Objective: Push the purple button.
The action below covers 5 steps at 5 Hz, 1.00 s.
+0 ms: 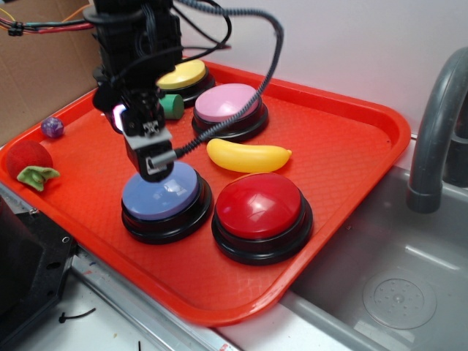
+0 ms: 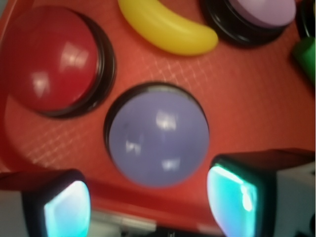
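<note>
Periwinkle plastic forms the dome of the purple button (image 1: 161,191), which sits on a black base at the front left of the orange tray (image 1: 351,139), just beside the red button (image 1: 258,205). A yellow banana (image 1: 247,155) lies behind the pair, with a pink button (image 1: 227,102) and a yellow button (image 1: 183,74) farther back.

The claw (image 1: 152,170) hangs over the rear edge of the purple dome, a little above its surface and not touching it. In the wrist view the two fingers (image 2: 66,207) stand apart, with the dome visible between and ahead of them, and nothing held.

Handling, as a judgement: the dome looks rigid, smooth and glossy, so an off-centre tip may slide down the curve. No hold is required. Press straight down on the crown, where the travel is likely most direct. The wide base should resist tipping.
</note>
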Tool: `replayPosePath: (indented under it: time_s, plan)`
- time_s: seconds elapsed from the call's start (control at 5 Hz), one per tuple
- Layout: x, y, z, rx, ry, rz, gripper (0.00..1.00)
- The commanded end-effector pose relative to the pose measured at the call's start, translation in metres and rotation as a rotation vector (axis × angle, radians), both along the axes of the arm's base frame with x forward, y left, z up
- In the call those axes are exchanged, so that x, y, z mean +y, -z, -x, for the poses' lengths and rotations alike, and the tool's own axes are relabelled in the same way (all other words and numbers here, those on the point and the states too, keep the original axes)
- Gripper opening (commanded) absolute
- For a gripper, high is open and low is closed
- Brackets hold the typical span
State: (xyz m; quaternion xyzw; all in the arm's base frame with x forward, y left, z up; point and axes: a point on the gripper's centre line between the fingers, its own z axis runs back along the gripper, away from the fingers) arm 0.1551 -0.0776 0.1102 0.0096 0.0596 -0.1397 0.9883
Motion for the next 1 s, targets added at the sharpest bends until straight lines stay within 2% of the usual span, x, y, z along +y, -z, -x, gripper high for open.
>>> replayPosePath:
  time_s: [0.0,0.4,0.6,0.8]
  plan:
    - [0.003,-0.028,0.002,-0.022,-0.080,0.016,1.00]
    - [0.021,-0.045,0.002,-0.053,-0.139,0.000,1.00]
    - [0.028,-0.051,0.003,-0.063,-0.179,-0.031,1.00]
    - [0.031,-0.054,0.006,-0.092,-0.205,-0.030,1.00]
